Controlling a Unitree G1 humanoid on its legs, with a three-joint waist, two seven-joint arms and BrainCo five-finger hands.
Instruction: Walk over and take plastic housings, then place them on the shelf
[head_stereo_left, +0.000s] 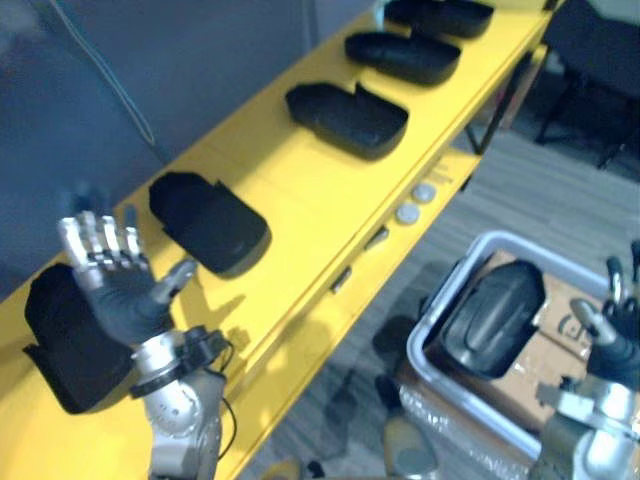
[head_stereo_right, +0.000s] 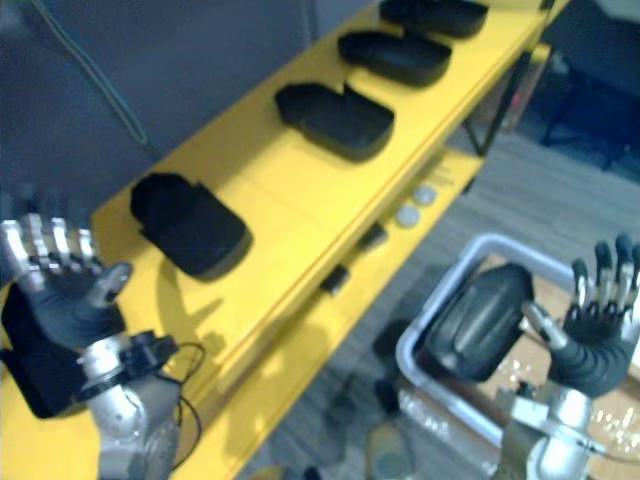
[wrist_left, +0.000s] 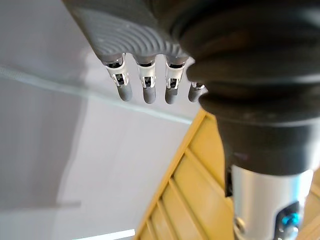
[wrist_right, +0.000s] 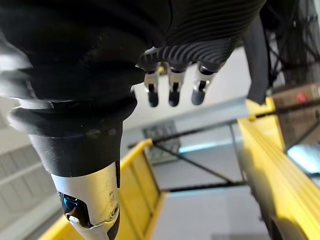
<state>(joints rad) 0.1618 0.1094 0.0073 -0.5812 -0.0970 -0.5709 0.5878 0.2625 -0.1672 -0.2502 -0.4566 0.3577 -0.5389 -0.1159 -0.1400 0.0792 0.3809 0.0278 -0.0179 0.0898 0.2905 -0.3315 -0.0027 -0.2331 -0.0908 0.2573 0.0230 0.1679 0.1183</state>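
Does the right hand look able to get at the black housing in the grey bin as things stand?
Probably yes. The right hand is open, close beside the housing, which lies uncovered in the grey bin. Its fingers point upward, though, so the hand would have to turn down first.

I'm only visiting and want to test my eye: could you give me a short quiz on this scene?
1. True or false: the left hand is holding a housing.
2. How many black housings lie on the yellow shelf in view?
3. Where is the remaining housing? A: in the grey bin. B: on the floor. C: under the shelf.
Key: 1 false; 2 five; 3 A.
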